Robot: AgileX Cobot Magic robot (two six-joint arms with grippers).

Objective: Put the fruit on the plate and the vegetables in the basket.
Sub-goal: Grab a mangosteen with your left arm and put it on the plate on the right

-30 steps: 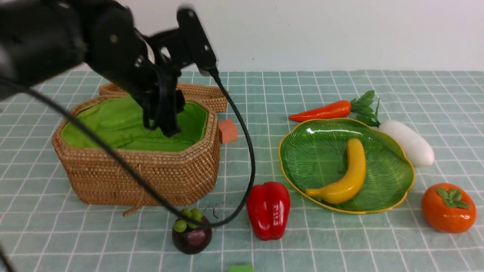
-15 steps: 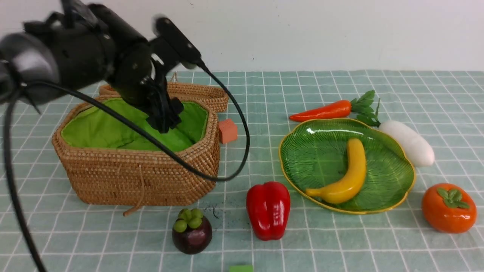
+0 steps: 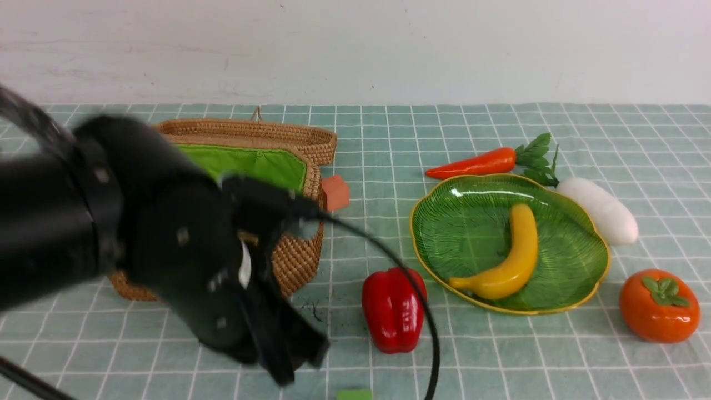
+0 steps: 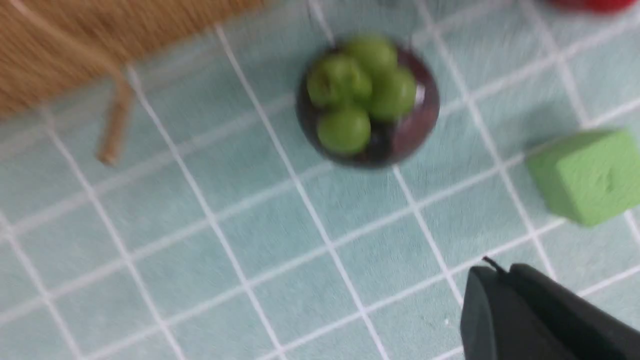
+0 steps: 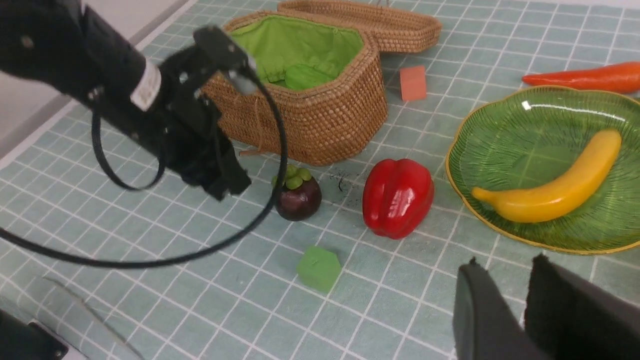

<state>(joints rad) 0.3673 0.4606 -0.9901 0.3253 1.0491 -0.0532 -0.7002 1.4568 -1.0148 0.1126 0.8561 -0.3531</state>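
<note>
**Banana's plated, most of the other stuff is out on the table**

The banana (image 3: 511, 261) is the only fruit on the green leaf plate (image 3: 455, 222); it lies across the middle. The persimmon (image 3: 658, 305) sits on the table (image 3: 500, 355) just off the plate's near right edge. The mangosteen (image 4: 367, 100) stands upright on the table close to the front wall of the basket (image 3: 294, 255). You can't see it in the front view because the left arm is in the way.

Veggies: the red bell pepper (image 3: 393, 308) stands on the table between the basket and the plate. The carrot (image 3: 477, 163) lies right behind the plate's far rim. The radish (image 3: 600, 211) is snug against the plate's far right edge, and its leaves meet the carrot's. Inside the basket's green lining, the right wrist view shows a light-green lump that might be the gourd, but I honestly can't tell.

The left claw (image 3: 294, 361) is pretty blurry in the front view. It hangs low over the table in front of the basket, just beside the mangosteen but not touching it. Its fingers (image 4: 500, 310) are pressed together with nothing between them. The right claw (image 5: 507, 270) is over the near part of the table, on the plate's side. Its jaws are a little apart and it's empty.

Also around: the wicker lid (image 3: 250, 133) lies open behind the basket. An orange-red cube (image 3: 335, 193) sits by the basket's far right corner. A green cube (image 4: 585, 175) is on the table near the mangosteen.
</note>
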